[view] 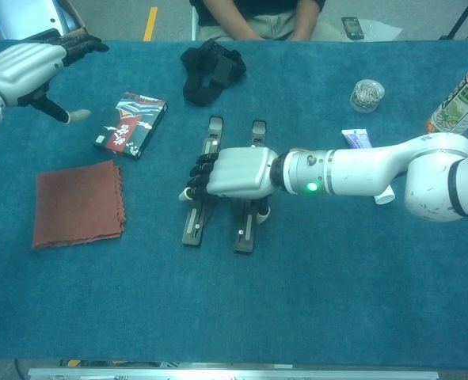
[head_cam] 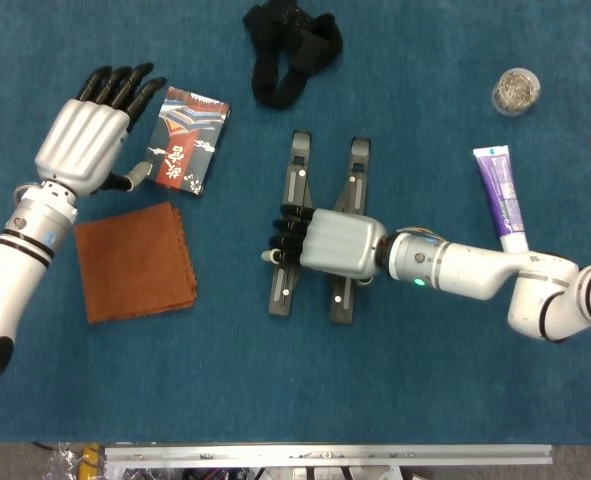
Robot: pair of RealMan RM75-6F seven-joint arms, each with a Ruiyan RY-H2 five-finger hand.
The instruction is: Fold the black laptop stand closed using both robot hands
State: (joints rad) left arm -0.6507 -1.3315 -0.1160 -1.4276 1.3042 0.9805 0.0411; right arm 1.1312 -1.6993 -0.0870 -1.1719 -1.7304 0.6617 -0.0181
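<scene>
Likely a lab: blue-covered table [view: 360, 301], seated person [view: 257, 16] behind.

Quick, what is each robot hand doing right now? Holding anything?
Left hand: open, fingers spread, holding nothing, beside the patterned box.
Right hand: lies across the black laptop stand; whether it grips cannot be told.

Beyond my right fingertips [head_cam: 280, 237], bare blue cloth [head_cam: 230, 300] runs open toward the brown cloth [head_cam: 135, 262]. My raised left hand [head_cam: 87, 140] has the patterned box [head_cam: 185, 140] just beside its fingers.
</scene>
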